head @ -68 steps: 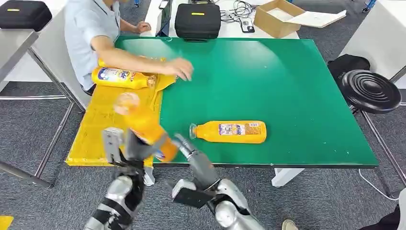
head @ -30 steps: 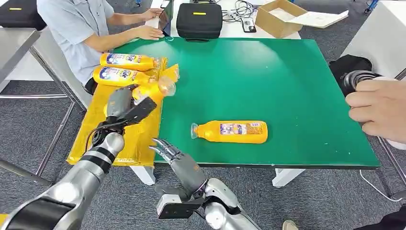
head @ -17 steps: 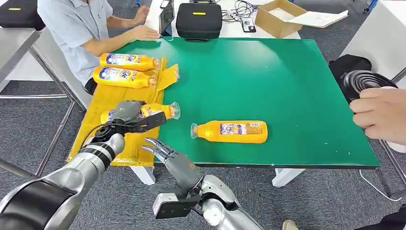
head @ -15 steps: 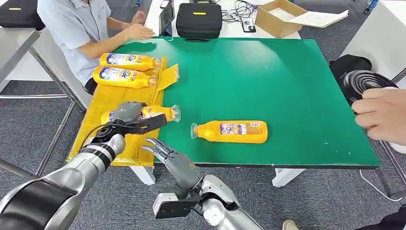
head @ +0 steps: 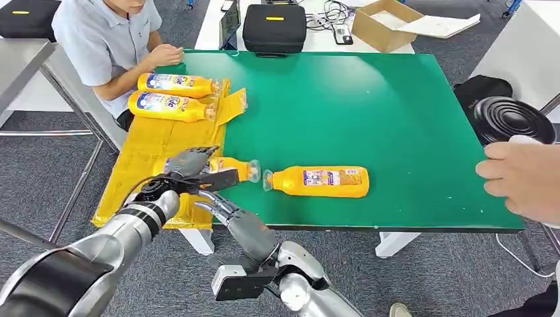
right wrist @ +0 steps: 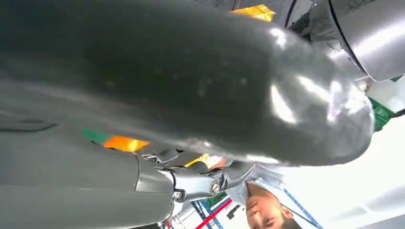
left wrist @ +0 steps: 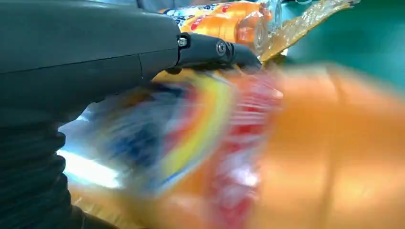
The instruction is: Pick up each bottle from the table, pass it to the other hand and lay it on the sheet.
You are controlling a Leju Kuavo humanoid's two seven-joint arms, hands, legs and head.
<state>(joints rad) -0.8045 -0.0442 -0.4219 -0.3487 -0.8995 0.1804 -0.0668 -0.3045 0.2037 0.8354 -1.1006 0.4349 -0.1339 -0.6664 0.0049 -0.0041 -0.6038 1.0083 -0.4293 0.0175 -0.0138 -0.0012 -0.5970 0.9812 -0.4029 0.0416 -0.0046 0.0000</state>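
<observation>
My left hand (head: 193, 169) grips an orange bottle (head: 231, 169) that lies on its side at the right border of the yellow sheet (head: 148, 148), its cap pointing at a second orange bottle (head: 319, 181) lying on the green table (head: 370, 105). In the left wrist view that held bottle (left wrist: 296, 157) is a close blur under my dark fingers (left wrist: 215, 47). Two more bottles (head: 173, 84) (head: 166, 105) lie at the sheet's far end. My right hand (head: 239, 221) hovers open, fingers spread, just before the table's near edge; the right wrist view shows its fingers (right wrist: 200, 183) holding nothing.
A person (head: 105, 39) sits at the table's far left corner, an arm close to the far bottles. Another person's hand (head: 525, 179) reaches in at the right edge. A black case (head: 274, 28) and a cardboard box (head: 383, 23) stand behind the table.
My left hand has carried the bottle from above the sheet down and to the right, to the sheet's right border. My right hand has hardly moved. The seated person's arm drew back.
</observation>
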